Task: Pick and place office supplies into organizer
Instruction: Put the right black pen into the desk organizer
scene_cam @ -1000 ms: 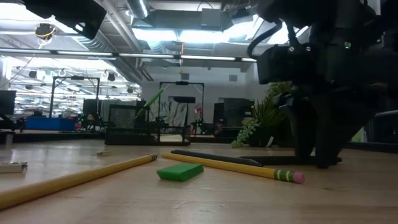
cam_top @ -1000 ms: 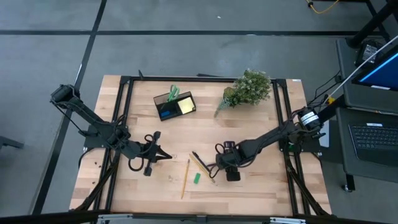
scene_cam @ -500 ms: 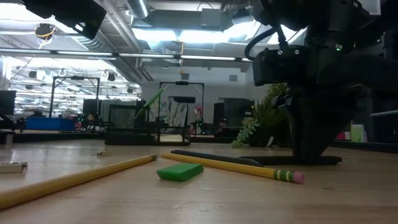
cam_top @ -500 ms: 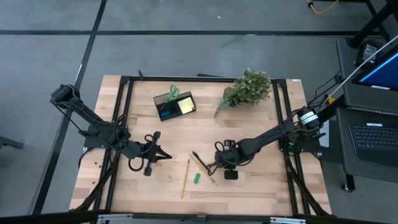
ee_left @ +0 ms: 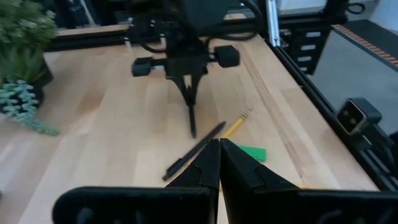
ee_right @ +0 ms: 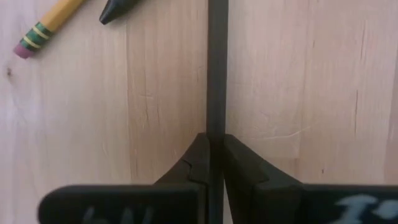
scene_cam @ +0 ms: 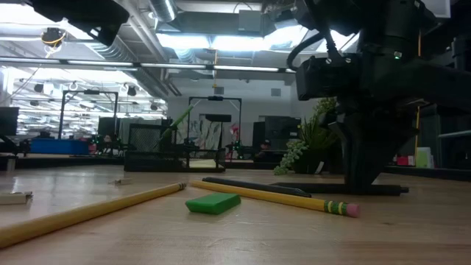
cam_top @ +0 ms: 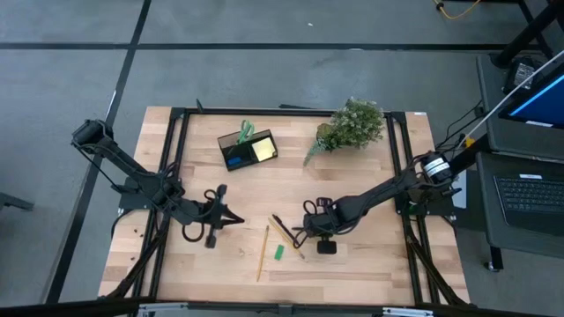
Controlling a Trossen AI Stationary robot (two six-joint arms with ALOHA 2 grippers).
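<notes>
Wooden table, right end effector pinching pen

We count two yellow pencils on the counter: the first pencil and the second pencil. We count two black pens as well, the first black pen and the second black pen. There is one green block. We see one organizer, and in it one pair of green-handled scissors, one blue block and one yellow sticky-note pad. One leafy plant.
</notes>
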